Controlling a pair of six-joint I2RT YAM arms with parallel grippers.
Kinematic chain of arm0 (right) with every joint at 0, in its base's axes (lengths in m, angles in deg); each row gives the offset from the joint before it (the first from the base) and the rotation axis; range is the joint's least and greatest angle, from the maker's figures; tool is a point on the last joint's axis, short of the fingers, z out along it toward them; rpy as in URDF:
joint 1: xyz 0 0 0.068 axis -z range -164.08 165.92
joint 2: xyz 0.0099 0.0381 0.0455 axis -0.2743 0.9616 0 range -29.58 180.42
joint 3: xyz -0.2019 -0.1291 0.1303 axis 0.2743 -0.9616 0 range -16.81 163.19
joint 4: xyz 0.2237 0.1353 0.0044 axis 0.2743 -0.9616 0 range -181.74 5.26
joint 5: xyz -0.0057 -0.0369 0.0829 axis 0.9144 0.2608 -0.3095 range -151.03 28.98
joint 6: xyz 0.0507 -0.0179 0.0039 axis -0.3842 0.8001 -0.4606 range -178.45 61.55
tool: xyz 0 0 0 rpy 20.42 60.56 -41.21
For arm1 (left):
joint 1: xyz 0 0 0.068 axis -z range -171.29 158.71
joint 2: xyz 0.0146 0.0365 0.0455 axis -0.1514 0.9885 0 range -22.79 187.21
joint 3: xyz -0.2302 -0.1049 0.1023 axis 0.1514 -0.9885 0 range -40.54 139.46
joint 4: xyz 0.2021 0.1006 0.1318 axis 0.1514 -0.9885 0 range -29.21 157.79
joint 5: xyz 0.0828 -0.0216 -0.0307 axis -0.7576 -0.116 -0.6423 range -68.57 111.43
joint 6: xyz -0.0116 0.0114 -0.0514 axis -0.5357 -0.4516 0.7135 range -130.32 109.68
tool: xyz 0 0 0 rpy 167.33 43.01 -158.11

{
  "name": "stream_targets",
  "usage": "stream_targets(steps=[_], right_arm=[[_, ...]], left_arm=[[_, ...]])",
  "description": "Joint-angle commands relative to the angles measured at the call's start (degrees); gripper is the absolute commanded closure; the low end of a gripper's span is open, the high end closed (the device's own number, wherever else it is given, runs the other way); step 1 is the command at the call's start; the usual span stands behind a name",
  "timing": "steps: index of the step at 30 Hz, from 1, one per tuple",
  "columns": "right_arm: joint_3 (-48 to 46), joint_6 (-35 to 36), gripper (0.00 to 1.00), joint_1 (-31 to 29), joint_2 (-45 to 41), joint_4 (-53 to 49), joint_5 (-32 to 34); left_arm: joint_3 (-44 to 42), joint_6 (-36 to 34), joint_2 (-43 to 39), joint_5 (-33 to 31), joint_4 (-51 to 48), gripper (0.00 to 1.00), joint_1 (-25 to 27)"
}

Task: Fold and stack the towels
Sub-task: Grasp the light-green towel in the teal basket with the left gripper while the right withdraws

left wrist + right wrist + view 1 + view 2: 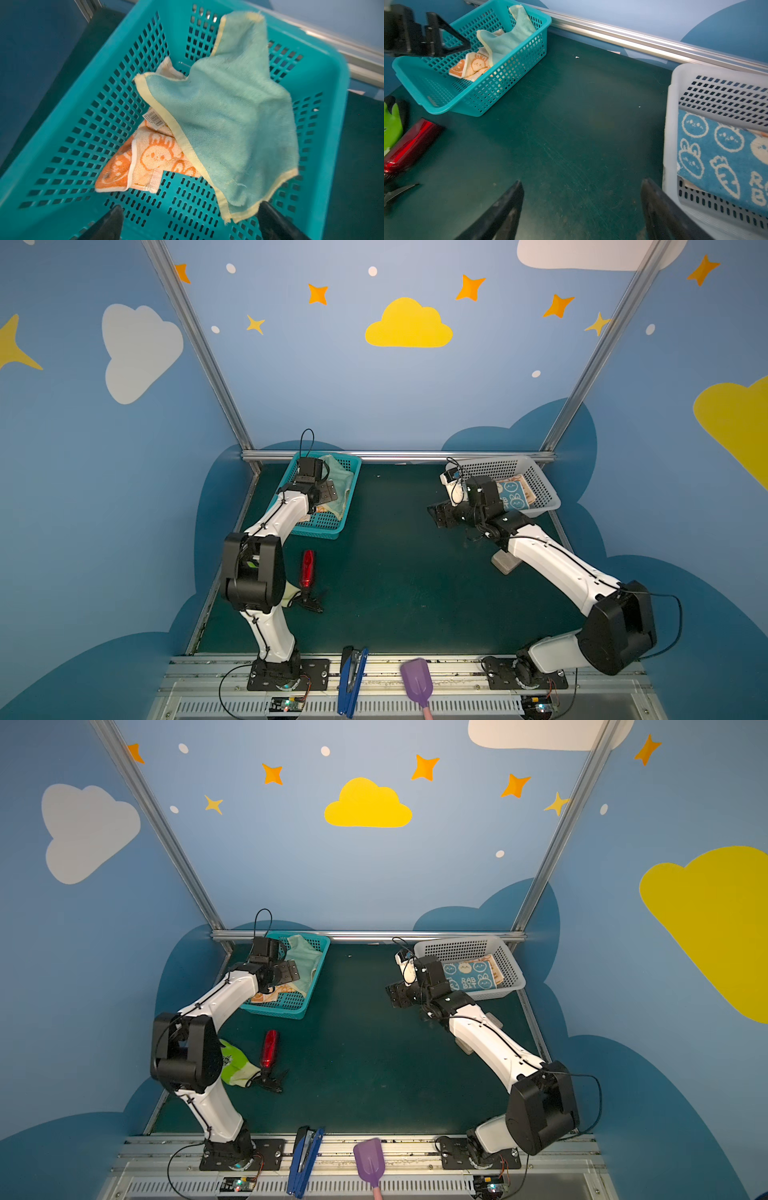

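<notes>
Sprawling mint-green towel (228, 124), pale-yellow hem

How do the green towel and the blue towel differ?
The green towel is plain with a pale yellow edge; the blue towel carries white rabbits and letters. The green towel lies crumpled in the teal basket; the blue towel lies folded flat in the white basket. Both are small terry cloths.

Mat (395, 572) lies open between teal basket (328, 524) and white basket (498, 468); red bottle (307, 568), grey block (505, 562) edge it.
</notes>
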Motion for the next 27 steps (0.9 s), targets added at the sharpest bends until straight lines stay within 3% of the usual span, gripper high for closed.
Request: stream_targets(steps=[1, 17, 20, 24, 27], right_arm=[[-2.81, -1.67, 0.16, -2.73, -2.61, 0.42, 0.47], [-7.24, -5.20, 0.16, -6.22, -1.69, -0.77, 1.03], [-6.57, -4.81, 0.16, -6.40, -0.47, -1.00, 0.99], [-4.68, -4.78, 0.16, -6.48, 1.64, -2.61, 0.37], [-2.49, -5.38, 0.16, -6.57, 3.25, -5.15, 0.07]], left_arm=[[6.72, 1.97, 4.91, 2.31, -4.17, 0.01, -1.61], [31.78, 3.28, 27.74, 4.09, -15.51, 0.21, -2.82], [34.35, 3.46, 30.17, 5.24, -17.00, 0.30, -2.84], [35.52, 3.42, 30.69, 5.52, -17.41, 0.56, -2.80], [35.49, 3.19, 29.81, 5.61, -17.21, 0.65, -2.84]])
